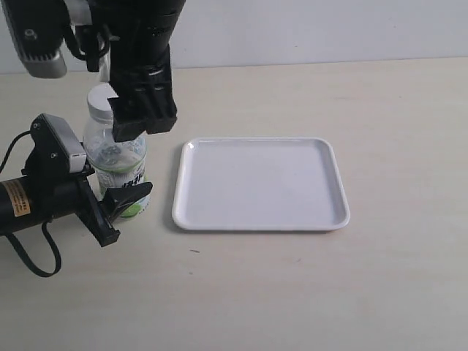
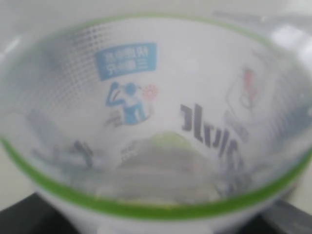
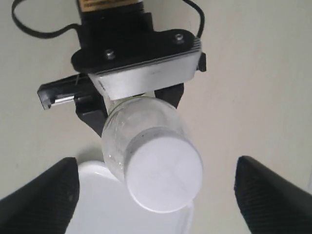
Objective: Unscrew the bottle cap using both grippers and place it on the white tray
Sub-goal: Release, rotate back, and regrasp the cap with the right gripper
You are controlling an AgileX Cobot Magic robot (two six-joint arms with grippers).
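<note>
The bottle (image 1: 111, 152) stands upright on the table, left of the white tray (image 1: 263, 183). Its white bottle cap (image 1: 99, 99) sits on the neck. My left gripper (image 1: 121, 194) is shut on the bottle's labelled lower body; in the left wrist view the blurred label (image 2: 146, 97) fills the picture. My right gripper (image 1: 144, 124) hangs over the bottle from above. In the right wrist view the bottle cap (image 3: 164, 173) lies between the right gripper's black fingers (image 3: 41, 197), which stand wide apart and clear of it.
The tray's corner (image 3: 95, 204) shows just beside the bottle in the right wrist view. The left arm's black cable (image 1: 29, 256) loops over the table at the far left. Bare beige table lies in front of and to the right of the tray.
</note>
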